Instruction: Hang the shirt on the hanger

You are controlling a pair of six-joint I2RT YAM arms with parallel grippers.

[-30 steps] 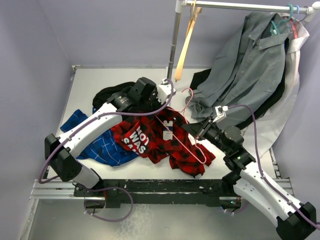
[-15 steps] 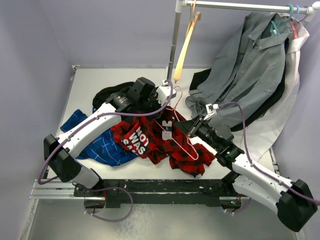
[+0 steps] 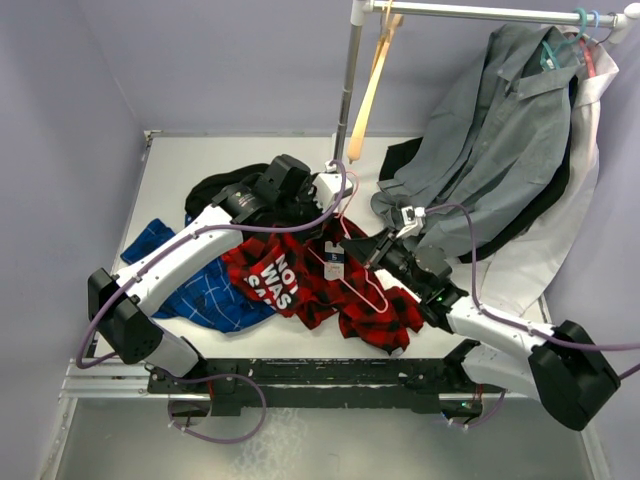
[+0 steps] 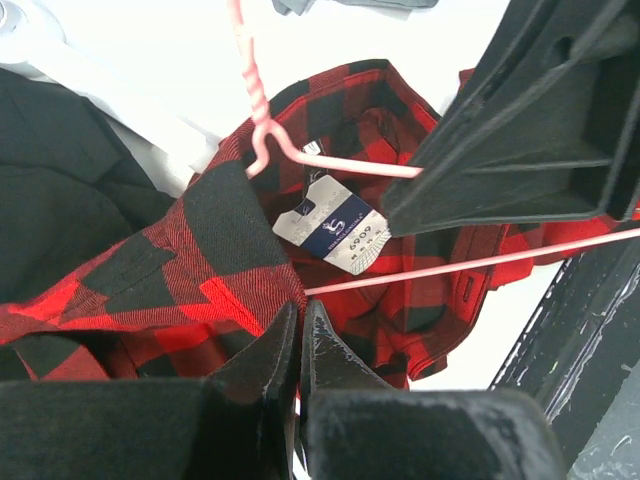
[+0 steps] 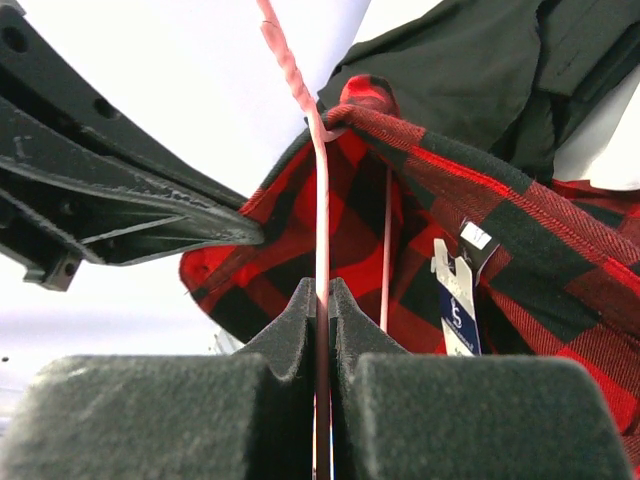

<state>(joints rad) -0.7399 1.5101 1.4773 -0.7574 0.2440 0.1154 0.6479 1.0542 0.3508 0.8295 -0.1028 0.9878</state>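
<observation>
The red-and-black checked shirt (image 3: 300, 285) lies crumpled on the table with white lettering facing up. My left gripper (image 3: 320, 222) is shut on a fold of the shirt's collar (image 4: 230, 290) and holds it raised; its tip shows in the left wrist view (image 4: 298, 318). The thin pale pink hanger (image 3: 368, 285) lies slanted over the shirt, one arm inside the collar opening by the white label (image 4: 340, 232). My right gripper (image 3: 364, 252) is shut on the hanger's wire (image 5: 320, 200), and its tip shows in the right wrist view (image 5: 322, 292). The two grippers are close together.
A blue checked shirt (image 3: 200, 292) lies left of the red one, and a black garment (image 3: 222, 186) lies behind it. A grey shirt (image 3: 500, 130) on a teal hanger (image 3: 560, 45) and a tan wooden hanger (image 3: 372, 85) hang from the rail (image 3: 480, 10) on its post (image 3: 348, 80).
My right arm has stretched forward and to the left, carrying the hanger further into the shirt's collar. My left gripper has stayed put, holding the collar.
</observation>
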